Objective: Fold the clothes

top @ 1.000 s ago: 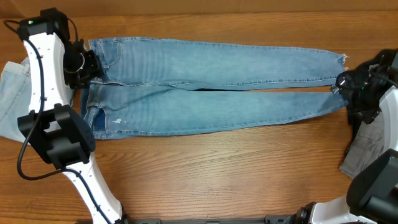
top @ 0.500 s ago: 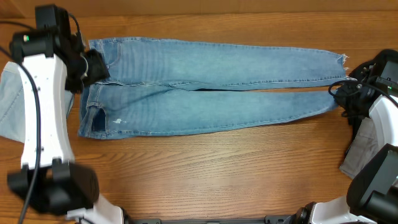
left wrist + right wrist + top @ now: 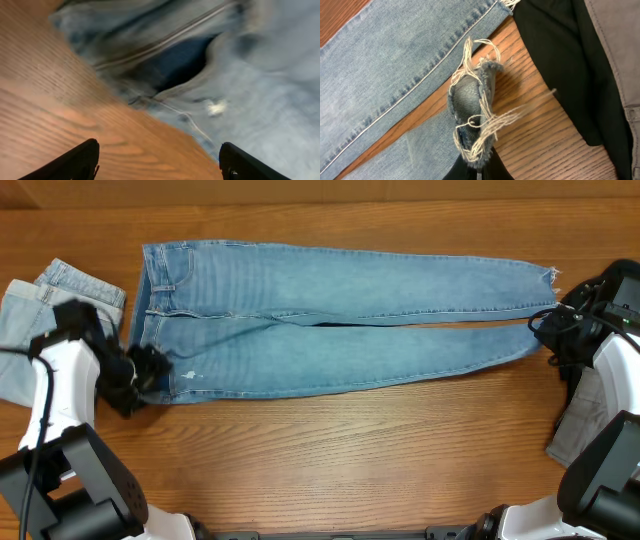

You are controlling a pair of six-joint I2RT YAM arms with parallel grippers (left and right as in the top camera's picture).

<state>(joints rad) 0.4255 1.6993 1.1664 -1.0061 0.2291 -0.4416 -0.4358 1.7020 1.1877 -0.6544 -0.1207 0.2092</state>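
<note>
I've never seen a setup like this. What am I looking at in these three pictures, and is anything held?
Two robot arms stand at a wooden table, each ending in two fingers. One picture looks down from above; the other two come from a camera on each wrist. Blue jeans lie spread flat, waist to the left. Paler jeans sit at the left edge, a grey garment and a black garment at the right. The right fingers are shut on a frayed hem of the blue jeans. The left fingers are open near the waist corner, holding nothing.
</note>
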